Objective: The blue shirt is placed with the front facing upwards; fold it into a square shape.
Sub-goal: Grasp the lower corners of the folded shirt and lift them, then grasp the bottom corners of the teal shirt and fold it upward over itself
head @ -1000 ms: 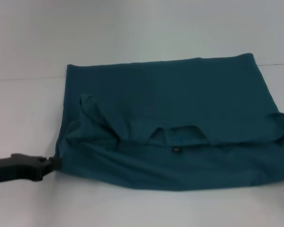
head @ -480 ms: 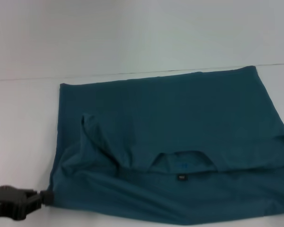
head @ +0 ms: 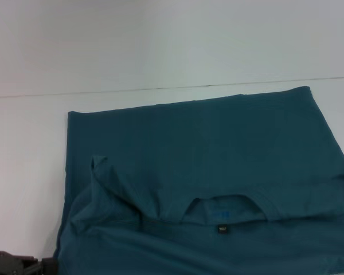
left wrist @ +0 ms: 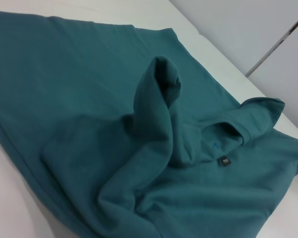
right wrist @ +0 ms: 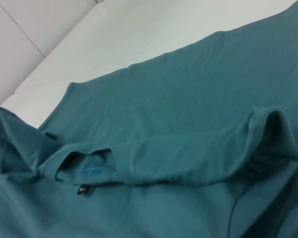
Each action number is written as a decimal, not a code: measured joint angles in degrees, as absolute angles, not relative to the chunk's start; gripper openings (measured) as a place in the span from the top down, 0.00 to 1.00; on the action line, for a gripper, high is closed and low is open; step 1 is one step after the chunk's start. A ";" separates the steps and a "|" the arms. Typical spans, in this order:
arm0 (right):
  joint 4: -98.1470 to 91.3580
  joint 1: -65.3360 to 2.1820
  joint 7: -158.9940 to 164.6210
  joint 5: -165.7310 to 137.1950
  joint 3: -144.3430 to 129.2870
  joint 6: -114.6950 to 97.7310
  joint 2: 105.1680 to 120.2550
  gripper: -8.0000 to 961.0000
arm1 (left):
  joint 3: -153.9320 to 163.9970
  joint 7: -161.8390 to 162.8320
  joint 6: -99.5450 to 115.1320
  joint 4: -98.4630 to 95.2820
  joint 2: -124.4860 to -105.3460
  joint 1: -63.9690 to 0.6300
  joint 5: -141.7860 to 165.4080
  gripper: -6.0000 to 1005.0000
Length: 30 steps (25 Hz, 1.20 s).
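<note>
Blue shirt [head: 206,166], dark teal cotton, lies part-folded on the white tabletop [head: 160,46], collar label [head: 221,228] exposed. Left gripper [head: 46,266] at its near-left corner, probably to drag it; grip cannot be told.

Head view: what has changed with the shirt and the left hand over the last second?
The blue shirt has slid toward the robot, its near edge now past the frame's bottom. The left hand at its near left corner drew back with it and is almost out of view. The fold and the collar with its label look the same. The right hand is not in view.
</note>
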<state>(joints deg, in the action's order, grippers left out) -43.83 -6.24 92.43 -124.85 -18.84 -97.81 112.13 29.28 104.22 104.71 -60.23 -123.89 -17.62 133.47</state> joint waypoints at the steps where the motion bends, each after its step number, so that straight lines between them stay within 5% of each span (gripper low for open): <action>1: -43.84 -6.17 92.41 -124.98 -18.73 -97.88 112.12 0.98 | 29.28 104.12 104.85 -60.22 -123.91 -17.53 133.55 0.99; 30: -43.76 -9.52 91.93 -126.10 -14.14 -98.79 111.97 0.97 | 28.28 103.84 104.31 -58.52 -123.58 -20.42 134.49 0.99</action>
